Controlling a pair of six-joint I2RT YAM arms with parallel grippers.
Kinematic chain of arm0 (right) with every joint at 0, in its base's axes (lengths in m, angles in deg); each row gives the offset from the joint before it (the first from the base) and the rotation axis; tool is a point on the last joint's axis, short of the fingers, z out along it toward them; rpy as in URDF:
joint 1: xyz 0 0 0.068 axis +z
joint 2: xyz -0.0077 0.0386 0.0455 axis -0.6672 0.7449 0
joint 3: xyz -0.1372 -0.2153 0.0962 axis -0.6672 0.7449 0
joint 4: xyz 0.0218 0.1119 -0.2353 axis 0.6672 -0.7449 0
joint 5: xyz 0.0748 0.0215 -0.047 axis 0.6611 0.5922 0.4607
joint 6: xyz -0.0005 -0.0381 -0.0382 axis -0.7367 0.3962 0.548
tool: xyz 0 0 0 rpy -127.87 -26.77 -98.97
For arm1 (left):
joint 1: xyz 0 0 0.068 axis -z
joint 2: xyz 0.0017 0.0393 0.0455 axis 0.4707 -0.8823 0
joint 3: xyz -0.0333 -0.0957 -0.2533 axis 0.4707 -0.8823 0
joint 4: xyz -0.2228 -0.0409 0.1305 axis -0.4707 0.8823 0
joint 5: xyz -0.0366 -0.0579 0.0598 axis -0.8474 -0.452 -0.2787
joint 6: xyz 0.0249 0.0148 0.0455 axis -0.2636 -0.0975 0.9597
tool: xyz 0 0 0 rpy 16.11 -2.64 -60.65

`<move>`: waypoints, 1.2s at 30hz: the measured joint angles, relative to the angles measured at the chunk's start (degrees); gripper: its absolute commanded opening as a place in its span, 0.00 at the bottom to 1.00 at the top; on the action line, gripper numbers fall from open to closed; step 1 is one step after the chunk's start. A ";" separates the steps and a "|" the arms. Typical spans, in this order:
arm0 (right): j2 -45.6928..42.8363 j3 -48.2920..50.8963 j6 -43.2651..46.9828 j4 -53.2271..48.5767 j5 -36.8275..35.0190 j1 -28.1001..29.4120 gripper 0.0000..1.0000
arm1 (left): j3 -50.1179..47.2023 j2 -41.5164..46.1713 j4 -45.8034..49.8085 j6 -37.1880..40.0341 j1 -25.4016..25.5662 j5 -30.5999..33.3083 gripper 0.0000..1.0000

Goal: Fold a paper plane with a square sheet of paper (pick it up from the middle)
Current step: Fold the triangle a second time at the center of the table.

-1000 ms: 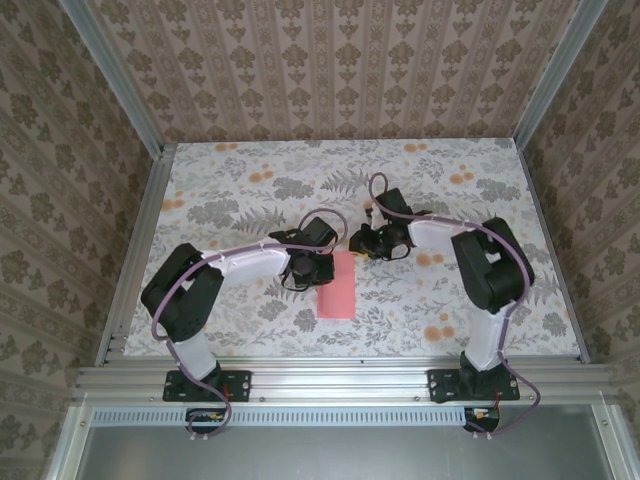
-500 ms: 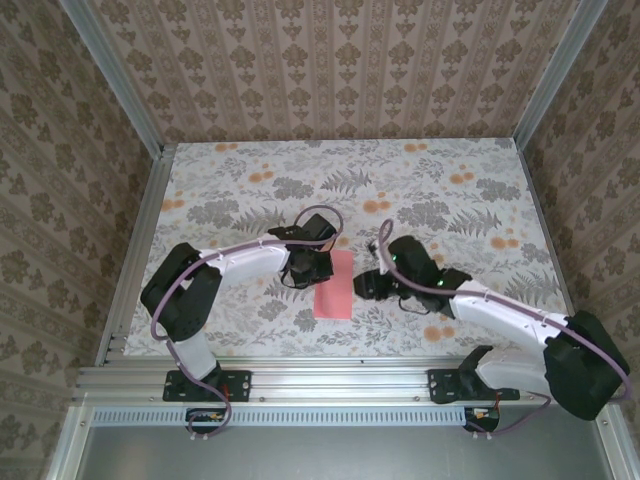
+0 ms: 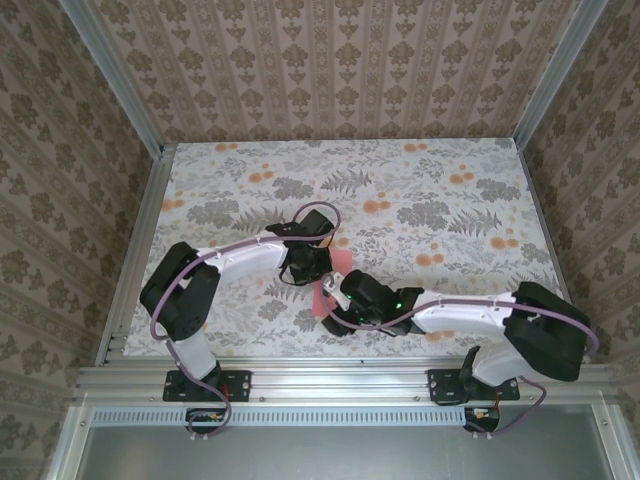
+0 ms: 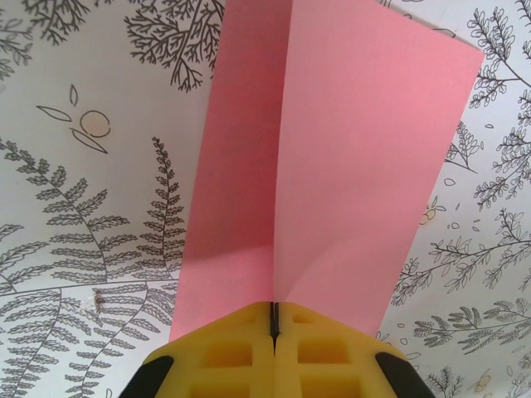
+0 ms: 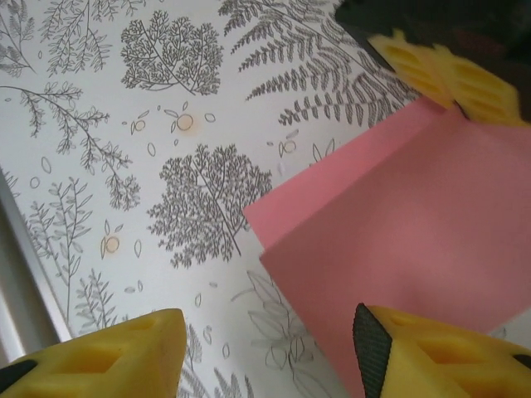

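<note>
Swinging round from the far side, the right gripper (image 5: 271, 342) now hovers at the near end of the square sheet of paper (image 4: 332, 166), jaws spread wider; the left gripper (image 4: 273, 319) pinches the sheet's centre fold, so a two-handed crease seems next

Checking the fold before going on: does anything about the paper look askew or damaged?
No tear or damage shows. The pink paper is folded in half, pinched at its crease by the shut left gripper. Its halves splay apart instead of lying flat, and one layer's edge peeks past the other, so the fold looks slightly uneven.
</note>
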 measured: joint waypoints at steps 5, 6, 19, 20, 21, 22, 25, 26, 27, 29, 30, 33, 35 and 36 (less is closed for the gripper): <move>4.13 -2.36 0.98 2.67 -2.95 1.01 0.59 | 0.00 0.00 0.17 0.00 0.00 -0.15 0.00; 4.94 -2.80 1.14 2.84 -3.76 1.16 0.58 | 0.00 0.00 0.20 0.02 -0.02 -0.15 0.00; 7.43 -4.13 1.46 1.38 -8.72 1.55 0.25 | 0.55 0.00 1.42 0.07 0.00 0.15 0.00; 7.32 -4.13 1.40 1.20 -8.83 1.55 0.23 | 0.55 0.00 1.46 0.07 -0.02 0.15 0.00; 7.21 -4.13 1.27 1.05 -8.96 1.55 0.21 | 0.55 0.00 1.49 0.07 -0.02 0.15 0.00; 7.13 -4.13 1.20 0.87 -9.07 1.55 0.20 | 0.55 0.00 1.53 0.07 -0.02 0.20 0.00; 6.88 -4.13 0.61 0.57 -9.42 1.55 0.14 | 0.55 0.00 1.68 0.20 -0.02 0.39 0.02; 6.78 -4.13 0.35 0.48 -9.44 1.55 0.12 | 0.57 0.00 1.75 0.22 0.00 0.48 0.03; 6.62 -4.13 0.15 0.28 -9.55 1.55 0.11 | 0.63 0.00 1.95 0.22 0.00 0.55 0.05; 6.21 -4.13 -0.07 -0.02 -9.60 1.55 0.07 | 0.76 0.02 2.29 0.26 0.00 0.76 0.16; 5.97 -4.13 -0.33 -0.20 -9.60 1.53 0.05 | 0.79 0.11 2.47 0.61 0.00 0.98 0.23; 5.49 -4.13 -1.33 -0.33 -8.94 1.20 0.02 | 0.79 1.01 3.32 0.59 -0.02 2.54 0.41; 4.94 -4.13 -1.75 0.50 -7.39 0.81 0.02 | 0.74 2.40 3.85 0.33 -0.13 4.24 0.49; 4.59 -4.13 -2.05 1.33 -6.21 0.55 0.03 | 0.61 3.37 4.02 0.00 -0.35 5.01 0.52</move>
